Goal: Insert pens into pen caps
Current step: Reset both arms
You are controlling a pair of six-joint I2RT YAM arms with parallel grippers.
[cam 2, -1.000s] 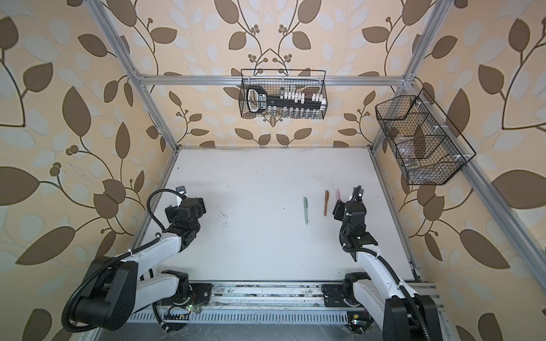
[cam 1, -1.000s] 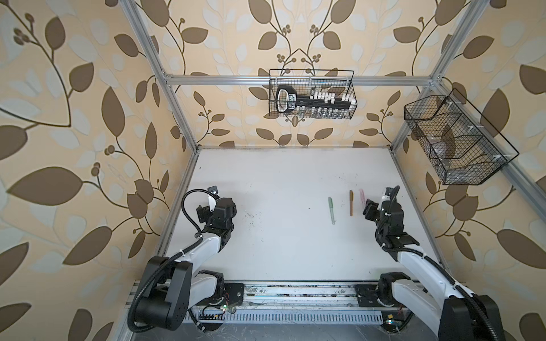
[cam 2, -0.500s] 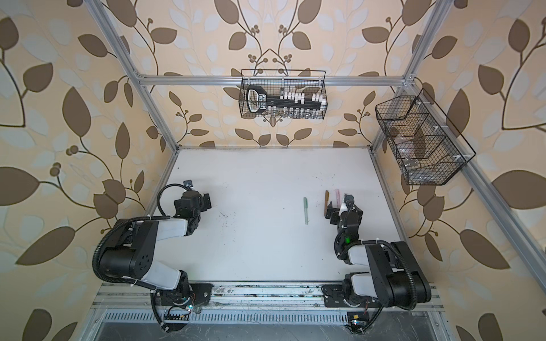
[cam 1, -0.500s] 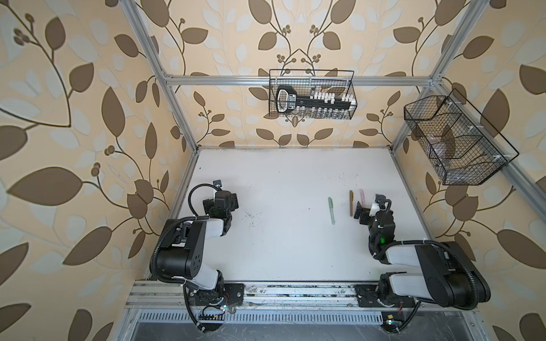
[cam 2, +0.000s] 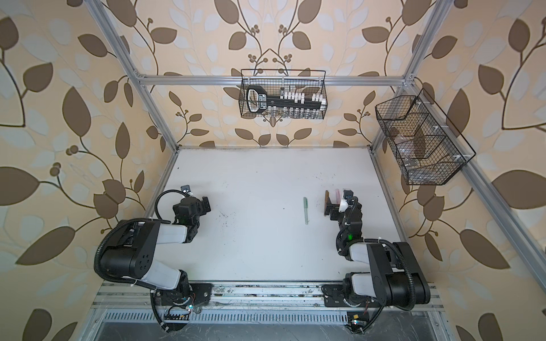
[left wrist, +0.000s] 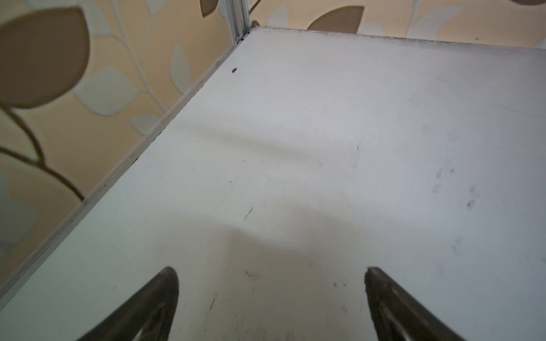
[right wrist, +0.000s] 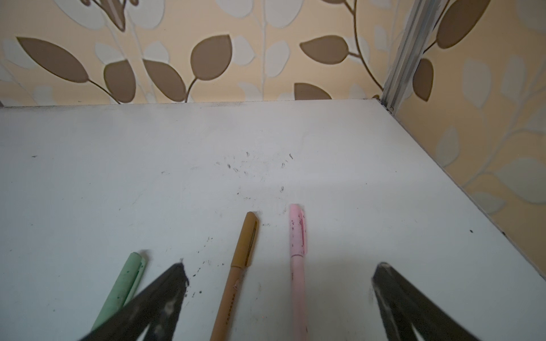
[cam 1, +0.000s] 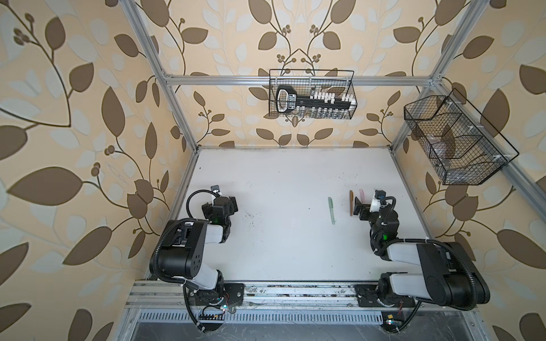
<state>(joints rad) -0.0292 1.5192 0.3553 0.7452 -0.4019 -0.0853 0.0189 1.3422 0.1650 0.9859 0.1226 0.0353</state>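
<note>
Three pens lie side by side on the white table (cam 1: 280, 183), right of the middle: pale green (cam 1: 331, 210) (cam 2: 306, 210), brown (cam 1: 351, 203) (cam 2: 326, 200) and pink (cam 1: 362, 195) (cam 2: 336, 195). In the right wrist view each pen wears its matching cap at the far end: green pen cap (right wrist: 134, 268), brown pen cap (right wrist: 246, 240), pink pen cap (right wrist: 297, 230). My right gripper (right wrist: 279, 271) (cam 1: 366, 205) is open and low at the pens' near ends. The brown and pink pens lie between its fingers, untouched, and the green one lies outside. My left gripper (left wrist: 271, 274) (cam 1: 220, 203) is open and empty at the left.
A wire basket (cam 1: 311, 94) with a black tool hangs on the back wall. Another wire basket (cam 1: 455, 141) hangs on the right wall. Aluminium frame posts stand at the table's back corners. Both arms lie folded low by the front rail (cam 1: 295, 292).
Both arms have folded down low towards the front rail. The right gripper has opened wider and shifted a little left, at the pens' near ends. The pens have not moved.
</note>
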